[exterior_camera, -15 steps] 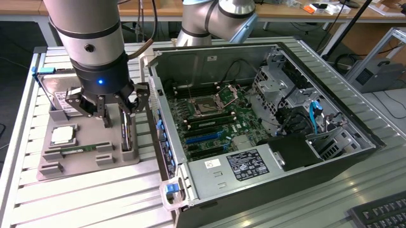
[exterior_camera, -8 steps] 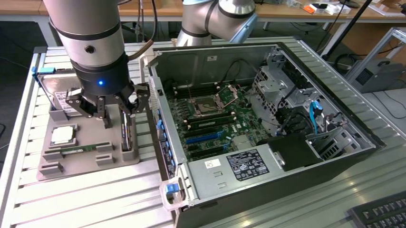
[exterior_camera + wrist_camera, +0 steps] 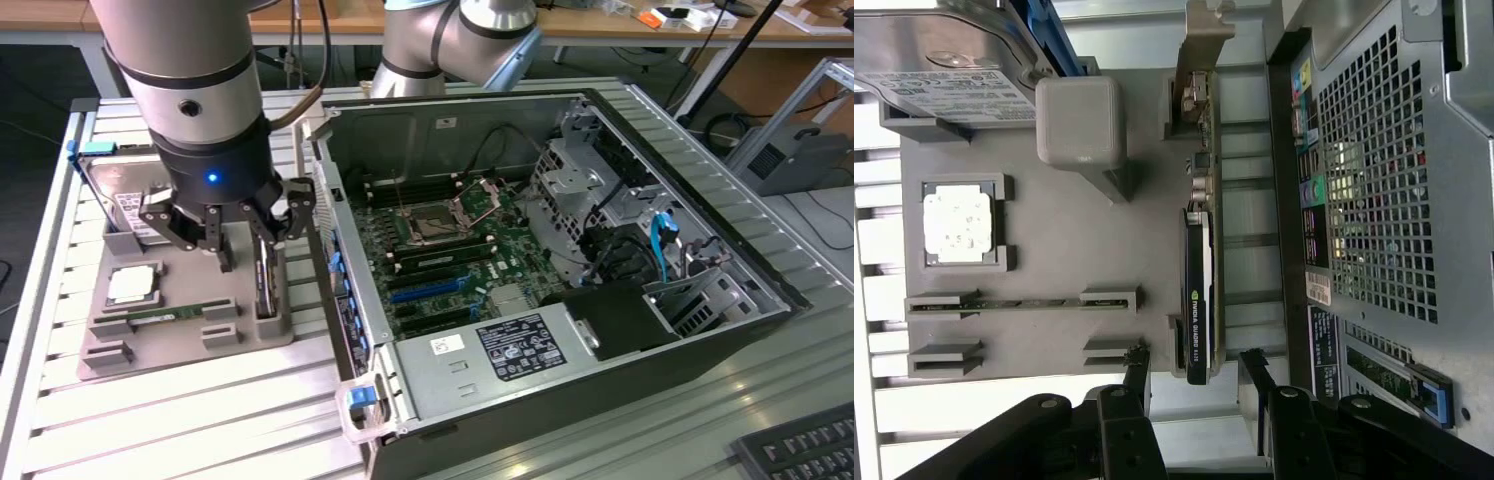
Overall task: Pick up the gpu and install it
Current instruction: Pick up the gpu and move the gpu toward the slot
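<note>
The gpu [image 3: 1199, 270] is a thin dark card standing on edge in a slot of the grey holder tray [image 3: 1104, 240], its metal bracket [image 3: 1204, 40] at one end. In the exterior view the gpu [image 3: 267, 285] stands at the tray's side nearest the computer case. My gripper [image 3: 1196, 372] is open just above the card, one finger on each side, with a gap showing between each fingertip [image 3: 1137, 368] and the card. The exterior view shows the gripper [image 3: 254, 240] hanging low over the tray [image 3: 187, 345], straddling the card's top edge.
The tray also holds a silver hard drive [image 3: 127, 200], a CPU [image 3: 134, 285] and a green RAM stick [image 3: 167, 315]. The open computer case [image 3: 561, 260] with its motherboard [image 3: 441, 250] lies close on the exterior view's right. A keyboard [image 3: 801, 450] sits at the lower right corner.
</note>
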You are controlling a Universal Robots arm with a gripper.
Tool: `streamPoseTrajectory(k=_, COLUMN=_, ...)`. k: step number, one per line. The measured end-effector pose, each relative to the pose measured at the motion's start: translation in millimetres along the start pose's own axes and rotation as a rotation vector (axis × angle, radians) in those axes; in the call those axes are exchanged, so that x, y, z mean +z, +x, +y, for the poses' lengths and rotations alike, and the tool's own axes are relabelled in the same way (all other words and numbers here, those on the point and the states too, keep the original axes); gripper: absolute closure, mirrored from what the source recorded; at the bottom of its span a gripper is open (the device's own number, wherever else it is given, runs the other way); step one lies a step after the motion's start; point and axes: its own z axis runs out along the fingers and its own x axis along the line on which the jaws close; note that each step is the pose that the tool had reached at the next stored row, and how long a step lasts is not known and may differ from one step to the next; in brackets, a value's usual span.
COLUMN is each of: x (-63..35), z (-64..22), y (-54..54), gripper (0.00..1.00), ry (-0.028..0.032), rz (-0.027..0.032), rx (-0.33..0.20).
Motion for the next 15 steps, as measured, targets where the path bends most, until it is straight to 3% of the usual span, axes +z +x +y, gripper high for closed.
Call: streamPoseTrajectory(k=15, x=3.4, z=-1.6, y=0.0, gripper=0.52, ry=0.0000, rz=0.0000, rx=0.000)
